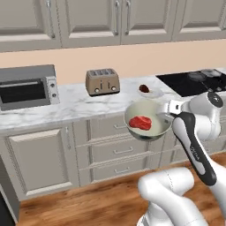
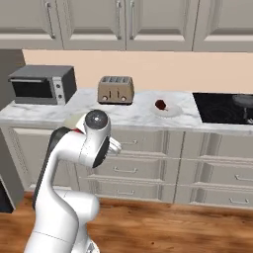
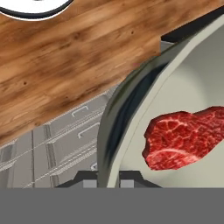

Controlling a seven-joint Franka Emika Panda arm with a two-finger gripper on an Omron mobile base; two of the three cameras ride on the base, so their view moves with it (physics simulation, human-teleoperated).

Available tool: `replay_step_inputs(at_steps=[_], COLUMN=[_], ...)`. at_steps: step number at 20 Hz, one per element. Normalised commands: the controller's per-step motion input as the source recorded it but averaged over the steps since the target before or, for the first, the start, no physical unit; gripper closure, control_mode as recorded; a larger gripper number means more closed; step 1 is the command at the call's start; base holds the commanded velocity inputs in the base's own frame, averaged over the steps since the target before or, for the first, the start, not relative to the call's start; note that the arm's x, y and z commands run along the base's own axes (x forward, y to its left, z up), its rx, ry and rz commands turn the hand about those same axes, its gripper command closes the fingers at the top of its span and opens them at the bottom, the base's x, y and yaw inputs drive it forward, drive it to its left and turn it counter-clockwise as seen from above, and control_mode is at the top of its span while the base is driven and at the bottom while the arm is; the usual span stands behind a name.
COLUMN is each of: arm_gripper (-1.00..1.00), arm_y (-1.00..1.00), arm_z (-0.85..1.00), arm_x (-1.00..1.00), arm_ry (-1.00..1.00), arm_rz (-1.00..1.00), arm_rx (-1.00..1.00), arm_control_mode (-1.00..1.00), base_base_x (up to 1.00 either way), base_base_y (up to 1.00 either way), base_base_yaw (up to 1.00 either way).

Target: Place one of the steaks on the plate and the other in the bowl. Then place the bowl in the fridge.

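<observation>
Left base view has the deep cream-beige bowl (image 1: 147, 120) held in the air before the grey drawers (image 1: 115, 150), its rim pinched at three o'clock by the gripper (image 1: 169, 113). Hand view alone reveals the raw red steak's (image 3: 186, 138) marbling; right base view shows the round white plate (image 2: 165, 109) carrying the second steak (image 2: 160, 105).

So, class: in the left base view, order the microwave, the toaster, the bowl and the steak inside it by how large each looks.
1. microwave
2. bowl, held off the counter and nearer the camera, so it may look oversized; whether it is really bigger than the toaster, I'm unsure
3. toaster
4. steak
</observation>
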Motion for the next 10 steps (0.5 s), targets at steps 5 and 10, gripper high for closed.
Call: replay_step_inputs(at_steps=[5,10], arm_gripper=[1.00,1.00], arm_y=[0.00,0.00], arm_z=[0.00,0.00], arm_x=[0.00,0.00], arm_ry=[0.00,0.00], arm_rz=[0.00,0.00], arm_rx=[0.00,0.00], arm_control_mode=[1.00,1.00], base_base_x=[-0.92,-0.07], base_base_y=[1.00,1.00], base_base_yaw=[0.00,0.00])
